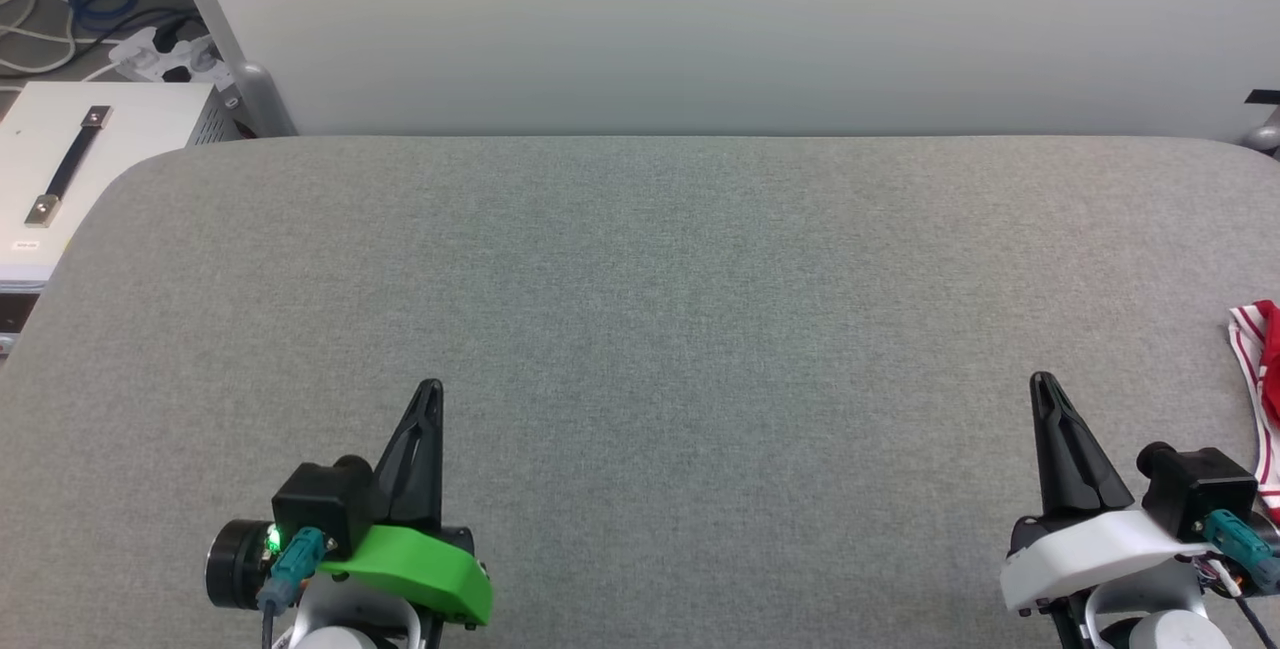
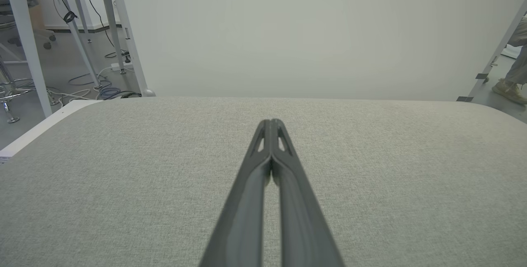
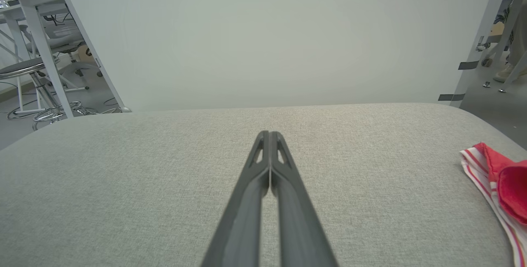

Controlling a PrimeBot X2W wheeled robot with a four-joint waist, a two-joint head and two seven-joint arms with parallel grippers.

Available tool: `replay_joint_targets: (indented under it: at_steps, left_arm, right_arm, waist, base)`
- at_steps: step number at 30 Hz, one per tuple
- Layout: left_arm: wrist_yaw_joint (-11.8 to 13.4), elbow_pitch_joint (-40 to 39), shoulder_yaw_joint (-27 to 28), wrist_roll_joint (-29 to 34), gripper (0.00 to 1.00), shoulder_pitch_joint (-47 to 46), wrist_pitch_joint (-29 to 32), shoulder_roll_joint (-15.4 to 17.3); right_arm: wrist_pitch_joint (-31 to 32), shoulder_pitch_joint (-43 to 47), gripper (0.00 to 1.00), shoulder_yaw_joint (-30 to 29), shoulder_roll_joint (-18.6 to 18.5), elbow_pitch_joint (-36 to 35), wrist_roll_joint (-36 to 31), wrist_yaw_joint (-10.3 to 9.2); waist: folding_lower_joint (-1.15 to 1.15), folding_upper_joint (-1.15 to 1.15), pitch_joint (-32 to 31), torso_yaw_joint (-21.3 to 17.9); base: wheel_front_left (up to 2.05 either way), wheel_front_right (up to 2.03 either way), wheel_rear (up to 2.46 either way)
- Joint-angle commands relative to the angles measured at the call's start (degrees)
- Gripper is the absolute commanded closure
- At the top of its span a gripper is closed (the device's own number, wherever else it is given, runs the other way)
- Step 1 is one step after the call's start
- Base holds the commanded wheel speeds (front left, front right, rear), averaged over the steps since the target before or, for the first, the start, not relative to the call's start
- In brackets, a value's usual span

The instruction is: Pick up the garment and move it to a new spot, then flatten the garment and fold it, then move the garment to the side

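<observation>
The garment (image 1: 1262, 389), red fabric with red-white striped trim, lies bunched at the far right edge of the grey table; most of it is cut off by the frame. The right wrist view shows the garment (image 3: 504, 184) at its right side, apart from the fingers. My right gripper (image 1: 1045, 385) hovers at the lower right, just left of the garment, shut and holding nothing. My left gripper (image 1: 431, 391) sits at the lower left, shut and empty. Both pairs of fingertips (image 2: 270, 124) (image 3: 268, 135) are pressed together and point at the far wall.
The grey fabric-covered table (image 1: 640, 279) spans the scene, with a white panel (image 1: 700, 29) behind its far edge. A white box with a strap handle (image 1: 70, 169) stands off the table's left corner, with cables and a power strip (image 1: 160, 49) beyond. A person's shoe (image 2: 508, 88) is at far right.
</observation>
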Motion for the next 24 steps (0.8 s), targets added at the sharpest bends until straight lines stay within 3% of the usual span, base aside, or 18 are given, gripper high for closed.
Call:
replay_joint_targets:
  at_steps: [1,24]
  left_arm:
    - [0.5,-0.2,0.2,0.8,1.0,-0.2,0.4,-0.2]
    - [1.8,-1.1,1.2,2.8,1.0,-0.2,3.0,-0.3]
  right_arm:
    - [0.5,0.0,1.0,0.2,0.2,-0.5,-0.6,-0.02]
    - [3.1,-0.1,1.0,0.5,0.5,-1.3,-3.1,-0.03]
  waist:
    - [0.0,0.0,0.0,0.0]
    - [0.0,0.0,-0.4,-0.7]
  base:
    - [0.0,0.0,0.0]
    - [0.0,0.0,0.0]
